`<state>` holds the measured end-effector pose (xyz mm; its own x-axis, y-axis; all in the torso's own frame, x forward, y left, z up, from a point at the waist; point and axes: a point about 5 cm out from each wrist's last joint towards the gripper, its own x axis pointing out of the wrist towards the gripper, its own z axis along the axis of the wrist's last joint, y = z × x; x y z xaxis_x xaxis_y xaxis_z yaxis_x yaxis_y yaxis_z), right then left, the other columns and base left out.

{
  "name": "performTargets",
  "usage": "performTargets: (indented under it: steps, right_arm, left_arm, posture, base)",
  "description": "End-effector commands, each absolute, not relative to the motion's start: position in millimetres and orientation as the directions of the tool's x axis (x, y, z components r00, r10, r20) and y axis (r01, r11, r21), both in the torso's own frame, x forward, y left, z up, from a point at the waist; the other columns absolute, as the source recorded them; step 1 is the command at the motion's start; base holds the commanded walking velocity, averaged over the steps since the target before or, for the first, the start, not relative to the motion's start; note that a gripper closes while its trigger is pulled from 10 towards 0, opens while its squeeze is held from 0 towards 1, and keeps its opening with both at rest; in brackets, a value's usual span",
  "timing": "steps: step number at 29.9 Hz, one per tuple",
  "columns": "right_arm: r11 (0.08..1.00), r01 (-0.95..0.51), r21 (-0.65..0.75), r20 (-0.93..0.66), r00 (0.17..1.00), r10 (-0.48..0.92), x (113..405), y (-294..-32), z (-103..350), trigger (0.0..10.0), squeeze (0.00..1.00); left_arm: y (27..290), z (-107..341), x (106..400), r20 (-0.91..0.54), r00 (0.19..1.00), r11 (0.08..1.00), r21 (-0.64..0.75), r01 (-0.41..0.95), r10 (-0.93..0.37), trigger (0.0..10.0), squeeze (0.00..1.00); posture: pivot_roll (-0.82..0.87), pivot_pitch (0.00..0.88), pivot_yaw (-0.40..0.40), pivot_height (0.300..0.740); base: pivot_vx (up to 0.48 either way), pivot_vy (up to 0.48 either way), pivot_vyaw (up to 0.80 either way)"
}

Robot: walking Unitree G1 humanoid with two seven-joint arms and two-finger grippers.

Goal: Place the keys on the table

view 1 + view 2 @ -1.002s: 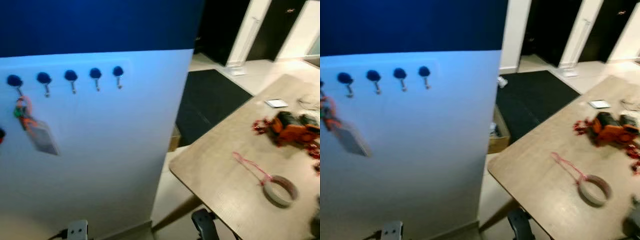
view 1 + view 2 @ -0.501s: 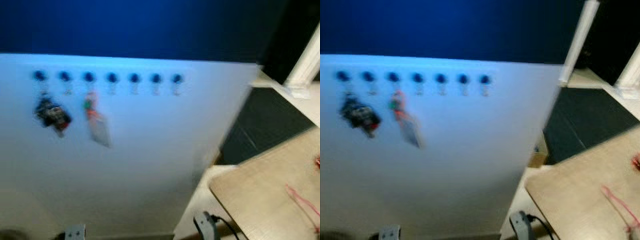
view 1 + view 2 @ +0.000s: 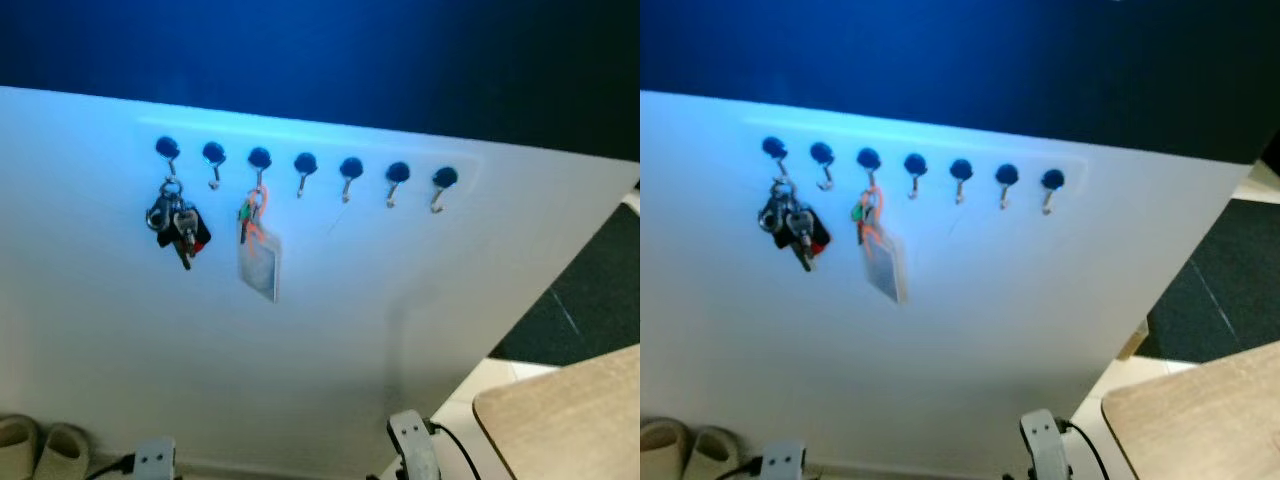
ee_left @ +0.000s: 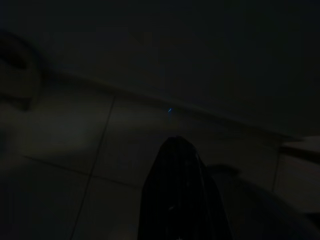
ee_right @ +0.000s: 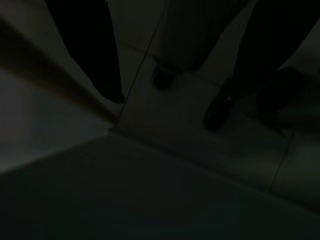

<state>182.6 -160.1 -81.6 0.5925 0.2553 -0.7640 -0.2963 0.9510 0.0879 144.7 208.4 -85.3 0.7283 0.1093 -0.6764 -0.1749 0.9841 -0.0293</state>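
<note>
The keys (image 3: 177,225) hang from the leftmost of 7 hooks (image 3: 304,165) on the white wall (image 3: 400,330), well apart from both grippers. Right gripper (image 5: 165,95) fingers spread above floor tiles; left gripper (image 4: 177,195) too dark to tell. Table (image 3: 570,420) corner sits at the right.

A home entryway. Wall hooks (image 3: 304,166) carry keys (image 3: 177,224); slippers (image 3: 40,448) rest on the floor by the white wall.

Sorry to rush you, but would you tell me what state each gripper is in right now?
Left gripper: hangs idle over dim floor, holding nothing visible; open or shut cannot be told.
Right gripper: open, empty, fingers apart above the floor.
</note>
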Motion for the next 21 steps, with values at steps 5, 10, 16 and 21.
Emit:
performTargets:
  steps: [5,10,16,21]
  right_arm:
    - [0.957,-0.275,0.088,-0.778,0.581,0.239,177.3,-163.6,-84.4,10.0,0.0]
    - [0.957,-0.274,0.09,-0.777,0.583,0.24,177.4,-163.1,-84.3,10.0,0.0]
    - [0.957,-0.276,0.089,-0.776,0.583,0.24,178.0,-162.8,-84.0,10.0,0.0]
    - [0.956,-0.279,0.088,-0.776,0.583,0.241,178.3,-163.0,-83.9,10.0,0.0]
  left_arm:
    - [204.8,-86.4,144.6,-0.683,0.724,0.986,-0.038,-0.161,0.092,10.0,0.0]
    - [204.7,-86.3,144.9,-0.683,0.725,0.986,-0.043,-0.159,0.087,10.0,0.0]
    - [205.1,-86.3,144.6,-0.684,0.725,0.987,-0.044,-0.156,0.084,10.0,0.0]
    - [205.5,-86.4,144.0,-0.683,0.725,0.987,-0.044,-0.157,0.085,10.0,0.0]
  posture:
    - [0.1,0.037,-0.074,0.74]
    - [0.1,0.035,-0.074,0.74]
    - [0.1,0.031,-0.076,0.74]
    - [0.1,0.027,-0.077,0.74]
  base:
    - [0.0,0.0,0.0]
    - [0.0,0.108,0.0]
    - [0.0,0.38,0.0]
    - [0.0,0.415,0.0]
